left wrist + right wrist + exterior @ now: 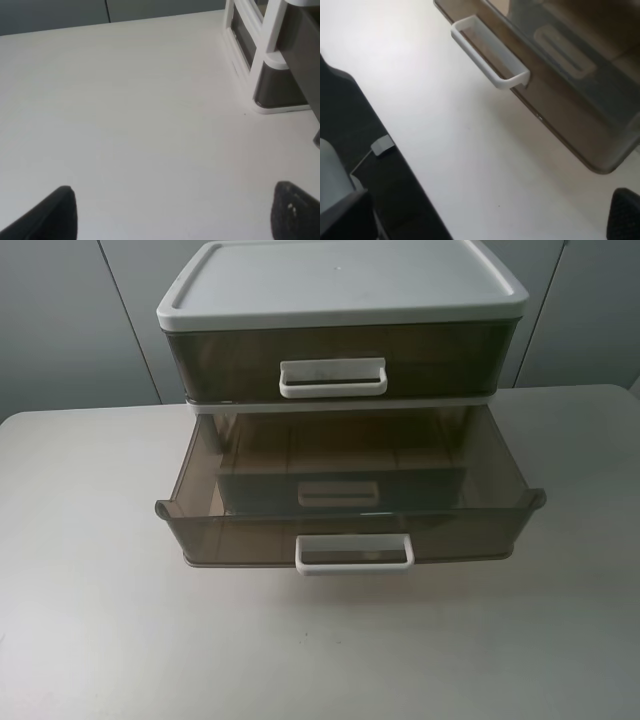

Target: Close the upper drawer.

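Smoky-brown translucent plastic upper drawer [230,360] sits flush under the lid; matching lower drawer [230,535] juts nearward. Left gripper [172,215] gapes wide, empty. Right gripper [625,215] is open too.

No legible text, label, brand, number or sign anywhere in view

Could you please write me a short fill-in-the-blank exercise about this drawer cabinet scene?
1. The handle of the pulled-out drawer is ____ in colour.
2. The top drawer, just under the lid, is fully ____.
3. The left claw hovers over the table with its jaws ____.
Missing words: white; closed; open.
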Tool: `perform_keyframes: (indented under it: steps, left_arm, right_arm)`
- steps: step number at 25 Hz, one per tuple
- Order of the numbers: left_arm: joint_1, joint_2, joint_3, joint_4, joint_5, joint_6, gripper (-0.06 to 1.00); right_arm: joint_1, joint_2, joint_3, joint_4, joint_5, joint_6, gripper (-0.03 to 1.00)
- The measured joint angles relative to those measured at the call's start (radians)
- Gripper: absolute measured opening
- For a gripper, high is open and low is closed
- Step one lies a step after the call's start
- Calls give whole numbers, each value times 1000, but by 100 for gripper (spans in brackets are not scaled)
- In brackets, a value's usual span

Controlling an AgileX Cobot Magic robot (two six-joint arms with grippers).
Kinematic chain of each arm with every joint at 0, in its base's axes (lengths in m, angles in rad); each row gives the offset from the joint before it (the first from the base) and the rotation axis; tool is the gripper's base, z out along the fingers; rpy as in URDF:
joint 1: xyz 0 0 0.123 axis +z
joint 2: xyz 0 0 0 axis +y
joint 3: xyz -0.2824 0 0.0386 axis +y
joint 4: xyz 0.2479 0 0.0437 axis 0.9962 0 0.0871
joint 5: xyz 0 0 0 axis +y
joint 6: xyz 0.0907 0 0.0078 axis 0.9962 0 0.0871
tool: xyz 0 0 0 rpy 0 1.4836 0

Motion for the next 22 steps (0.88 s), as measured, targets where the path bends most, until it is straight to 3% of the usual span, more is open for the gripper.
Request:
perform_keyframes:
  steps: [12,17,22]
  left_arm:
    - [0,0,0,0,0,-2,74]
    - [0,0,0,0,0,-4,74]
    - [0,0,0,0,0,-4,74]
  right_arm:
    - [-23,-116,20,-81,-29,110,70]
    - [-226,-117,20,-82,-29,116,70]
    - [-537,-117,20,-82,-29,116,70]
